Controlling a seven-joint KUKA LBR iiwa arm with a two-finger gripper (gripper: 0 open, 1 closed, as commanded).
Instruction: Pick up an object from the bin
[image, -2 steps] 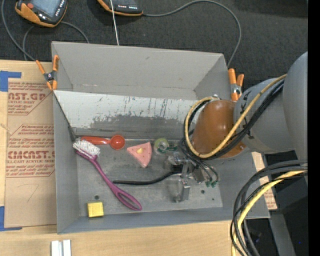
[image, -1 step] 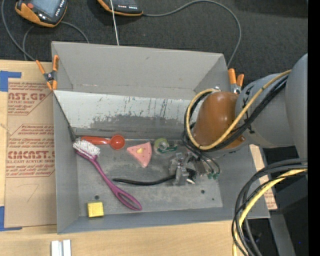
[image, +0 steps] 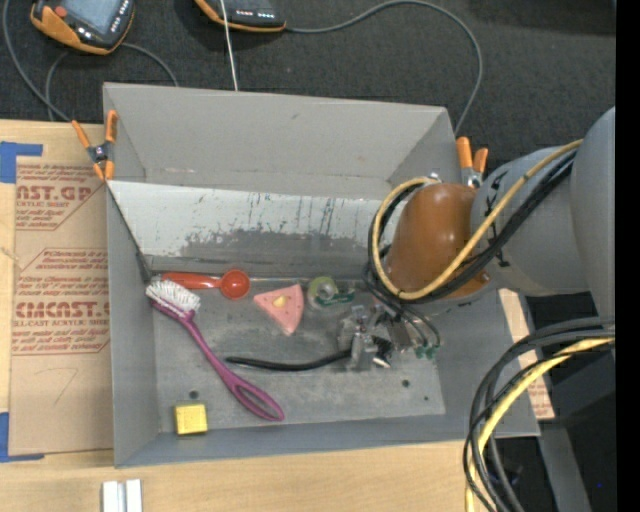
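My gripper (image: 362, 342) is low at the right of the bin floor, under the orange wrist cover. Its metal tips rest by the right end of a black cord-like strip (image: 285, 364) that lies across the floor. A small round greenish thing (image: 322, 291) sits just up and left of the gripper. A pink wedge (image: 281, 305) lies further left, near the middle.
A pink-handled brush with white bristles (image: 205, 345) runs diagonally at the left. A red spoon (image: 212, 283) lies along the back wall. A yellow cube (image: 190, 419) sits in the front left corner. The arm and its cables crowd the right side.
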